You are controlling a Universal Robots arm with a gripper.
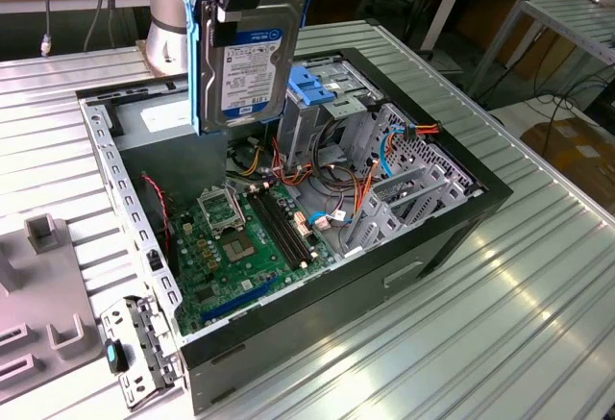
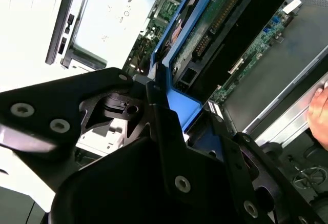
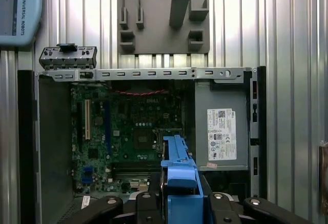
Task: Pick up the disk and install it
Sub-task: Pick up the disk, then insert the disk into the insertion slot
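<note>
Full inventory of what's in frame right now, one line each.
disk: 1, silver, blue carrier, held upright above the open case
computer case: 1, black, open, lying on the table
motherboard: 1, green, on the case floor
power supply box: 1, grey, white sticker, in a case corner
cables: several, orange, red, blue, inside case
fixture plate: 1, grey, on table beside case
table: 1, silver, ribbed, under everything
arm: 1, grey, beyond the case
hand: 1, black, shut on the disk's top

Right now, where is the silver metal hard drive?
In the exterior view, the silver metal hard drive hangs upright in the tool, above the open black computer case, to the exterior view's left of its grey metal drive cage.
</note>
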